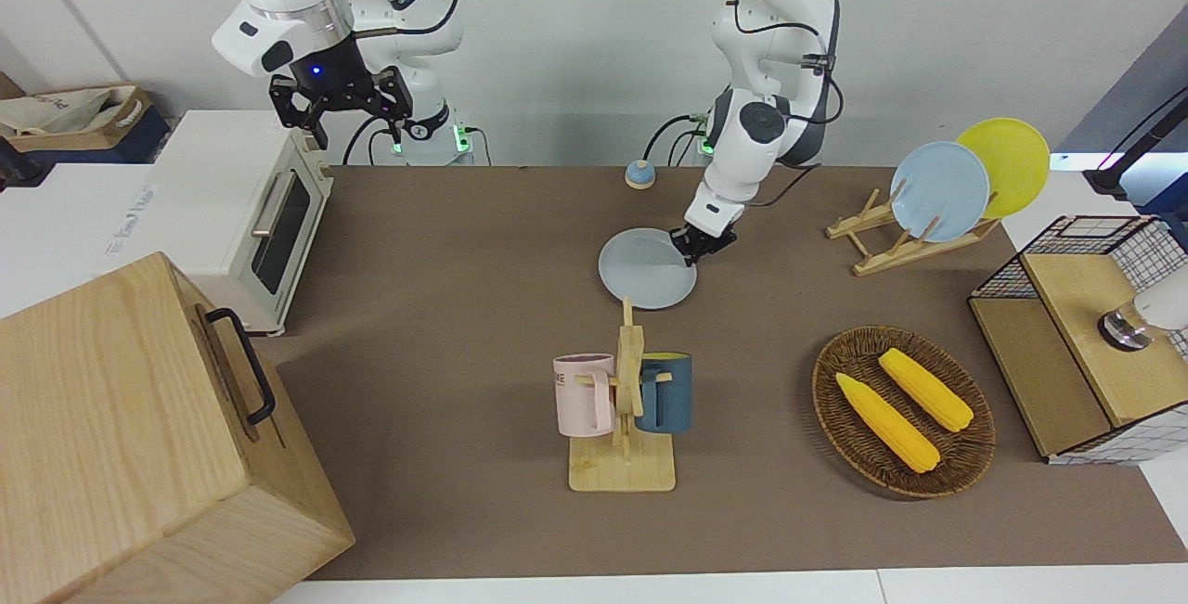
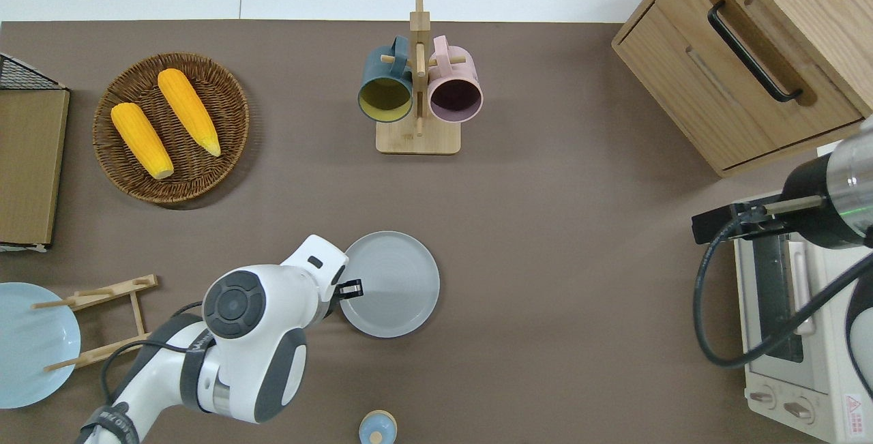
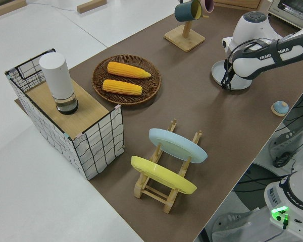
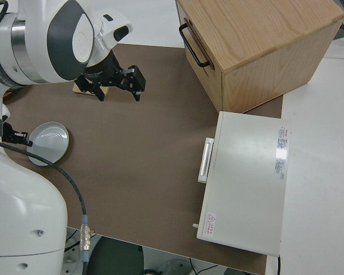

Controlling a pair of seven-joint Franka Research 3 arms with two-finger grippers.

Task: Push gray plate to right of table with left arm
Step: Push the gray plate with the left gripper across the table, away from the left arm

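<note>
The gray plate lies flat on the brown table, about mid-table and nearer to the robots than the mug rack. It also shows in the overhead view and the right side view. My left gripper is low at the plate's rim, on the side toward the left arm's end; in the overhead view the left gripper reaches just over that rim. My right gripper is open and empty; that arm is parked.
A dish rack with a light blue plate and a yellow plate, a basket of corn and a wire crate stand toward the left arm's end. A toaster oven and a wooden cabinet stand toward the right arm's end. A small bell is near the robots.
</note>
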